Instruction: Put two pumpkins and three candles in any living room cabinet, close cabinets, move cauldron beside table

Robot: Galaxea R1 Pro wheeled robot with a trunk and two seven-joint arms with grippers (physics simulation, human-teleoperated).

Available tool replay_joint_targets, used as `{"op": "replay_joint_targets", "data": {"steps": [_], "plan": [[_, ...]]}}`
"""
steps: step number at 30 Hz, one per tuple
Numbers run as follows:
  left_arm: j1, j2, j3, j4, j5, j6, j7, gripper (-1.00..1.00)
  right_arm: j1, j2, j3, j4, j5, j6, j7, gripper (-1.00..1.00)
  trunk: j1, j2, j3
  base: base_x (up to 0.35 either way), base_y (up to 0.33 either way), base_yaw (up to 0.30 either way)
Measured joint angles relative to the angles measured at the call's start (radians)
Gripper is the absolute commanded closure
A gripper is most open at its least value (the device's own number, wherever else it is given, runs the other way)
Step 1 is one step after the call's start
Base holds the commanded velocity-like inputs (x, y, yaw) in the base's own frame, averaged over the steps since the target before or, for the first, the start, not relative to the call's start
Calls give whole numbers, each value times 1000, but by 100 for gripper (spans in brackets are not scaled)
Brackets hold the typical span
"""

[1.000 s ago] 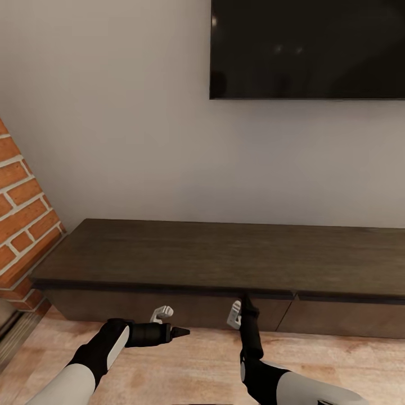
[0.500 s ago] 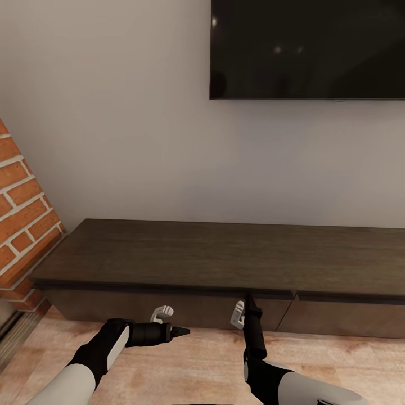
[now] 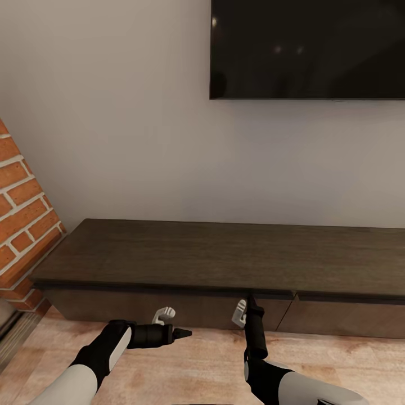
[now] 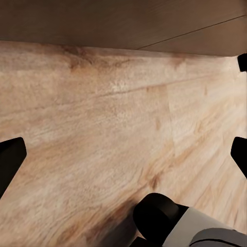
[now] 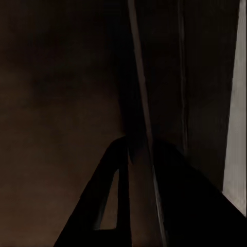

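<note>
Left gripper (image 3: pixel 181 333) low over the plank floor (image 3: pixel 197 365), just in front of the cabinet (image 3: pixel 169 259), tips drawn to a narrow point in the head view; nudged slightly lower and rightward against a second ago. To its right, right gripper (image 3: pixel 249 302) upright, risen a touch and now tucked against the underside lip of the left drawer front, left of the seam; fingers (image 5: pixel 110 195) close together in the dark gap, spread hard to tell. Above and beyond both, black TV (image 3: pixel 307 49) on the grey wall, unchanged. Brick chimney (image 3: pixel 22 214) far left of the left gripper.
</note>
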Motion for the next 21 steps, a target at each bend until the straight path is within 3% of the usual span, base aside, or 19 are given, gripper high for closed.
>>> {"op": "replay_joint_targets", "data": {"steps": [21], "plan": [[0,-10,-2,0,1,-2,0,-100,0,1,-3,0,0,4,-25,100,0,0,0,0,0,0]]}}
